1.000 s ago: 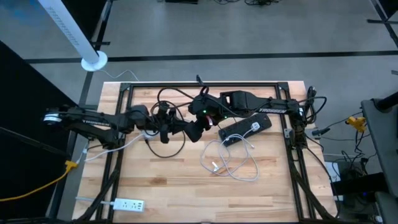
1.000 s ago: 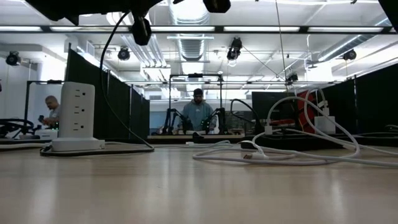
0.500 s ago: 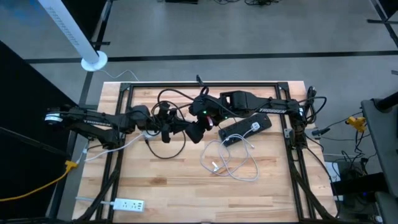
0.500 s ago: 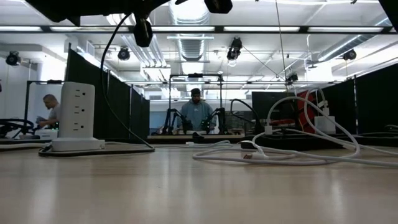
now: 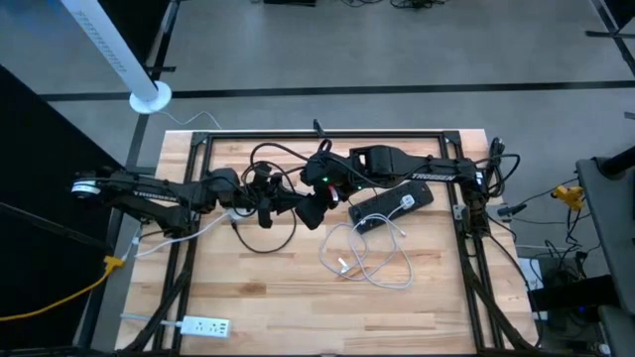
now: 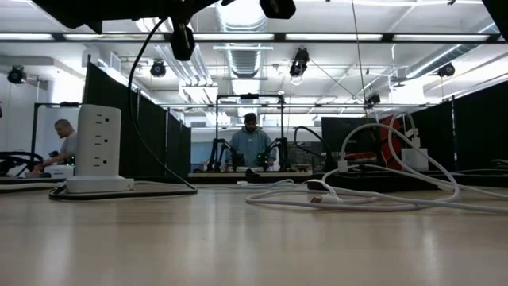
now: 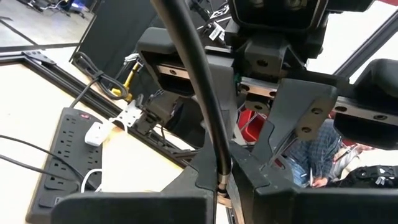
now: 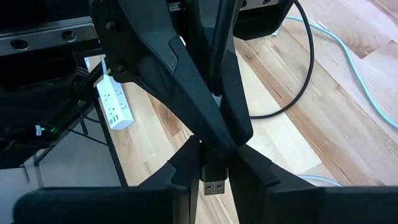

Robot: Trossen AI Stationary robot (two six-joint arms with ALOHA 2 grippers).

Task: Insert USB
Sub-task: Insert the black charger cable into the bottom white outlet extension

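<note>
the usb plug (image 8: 213,177) hangs in mid-air above the tabletop (image 5: 268,297), between the two arms where they meet near the middle. in the right wrist view the left gripper's (image 8: 211,140) jaws are shut on the plug's black cable (image 8: 214,56) just behind the plug body, and the right gripper's (image 8: 214,180) jaws sit narrow on either side of the plug itself, pressing or nearly pressing its flanks; the metal end with its two small openings faces the camera. in the left wrist view the cable (image 7: 193,74) runs down into the pinch of the left gripper (image 7: 222,180).

the plug looks small, light and rigid, with a hard moulded shell that gives flat sides to clamp. those flat sides, behind the metal tip, are likely the best hold: it leaves the tip free to enter a port. the cable is limp and springy, so holding it alone would let the plug swing or twist; its loop (image 5: 263,223) on the tabletop may also tug. smooth plastic in narrow jaws could slip or rotate, so a square, firm pinch matters.

the black power strip (image 5: 390,206) lies near, just beside the right arm, with a white cable (image 5: 367,260) coiled in front of it.
</note>
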